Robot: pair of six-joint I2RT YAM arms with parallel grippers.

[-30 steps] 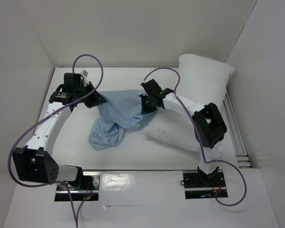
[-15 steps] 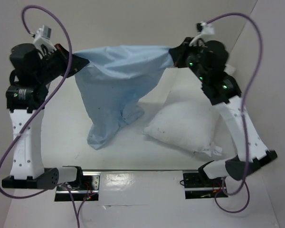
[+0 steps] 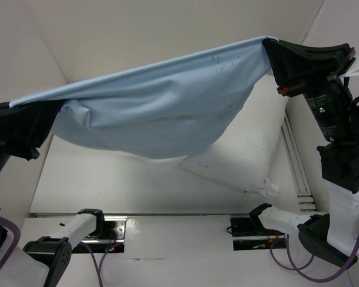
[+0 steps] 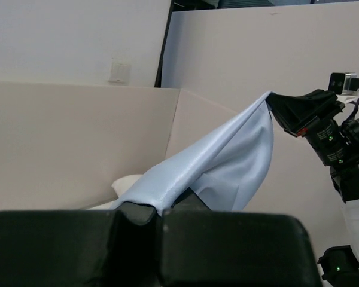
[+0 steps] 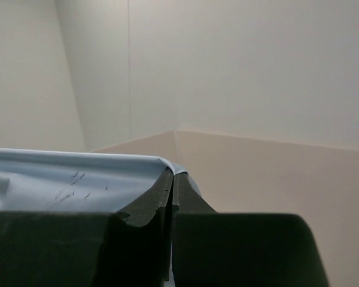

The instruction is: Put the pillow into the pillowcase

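White walls enclose the worktop (image 3: 107, 185). The top and left wrist views show the pillow (image 3: 233, 170), lying on it outside the pillowcase (image 3: 161, 113), which sags overhead between two raised arms. Wrist views show the grips: left hand (image 4: 158, 212) and right hand (image 5: 172, 179) each clenched on an upper corner.

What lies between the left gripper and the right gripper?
The pillowcase, stretched from the left gripper to the right gripper, both shut on it; see top view.
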